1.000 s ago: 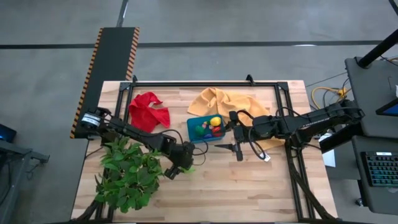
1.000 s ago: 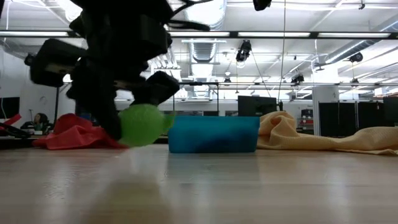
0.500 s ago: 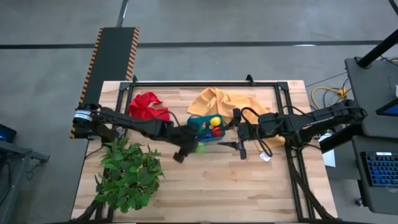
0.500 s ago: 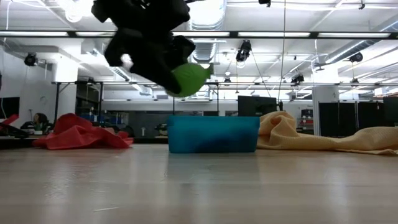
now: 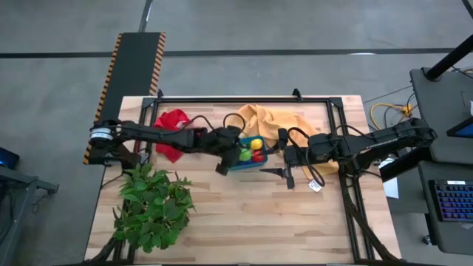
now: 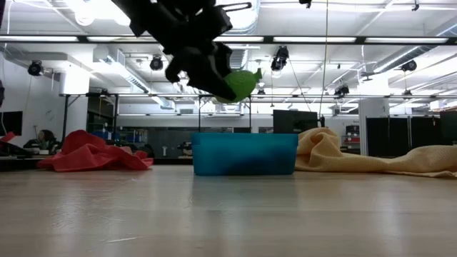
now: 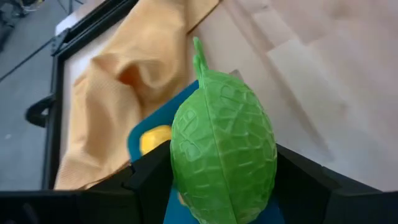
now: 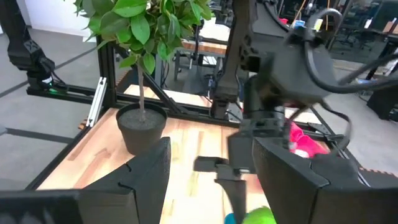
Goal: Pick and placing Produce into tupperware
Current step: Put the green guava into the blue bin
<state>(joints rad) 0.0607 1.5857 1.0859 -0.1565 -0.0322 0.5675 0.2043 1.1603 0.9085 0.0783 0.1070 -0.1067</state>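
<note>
My left gripper is shut on a light green toy produce piece and hangs above the teal tupperware. The low view shows the green piece well clear of the container's rim. A yellow piece and a red piece lie inside the tupperware. My right gripper waits open, just right of the container, touching nothing. My left gripper pinches the green produce piece between its two fingers, one on each side of its rounded body. The stem end points away from the wrist. The piece is lifted clear, over the tupperware's near-left part.
A mustard-yellow cloth lies bunched behind and right of the container. A red cloth lies at the far left, partly under my left arm. A big leafy plant stands at the near left. Bare wood stretches along the near side.
My left gripper has risen from the table beside the plant and swung toward the far right, carrying the green piece up to above the tupperware. It has stayed shut on the piece throughout.
</note>
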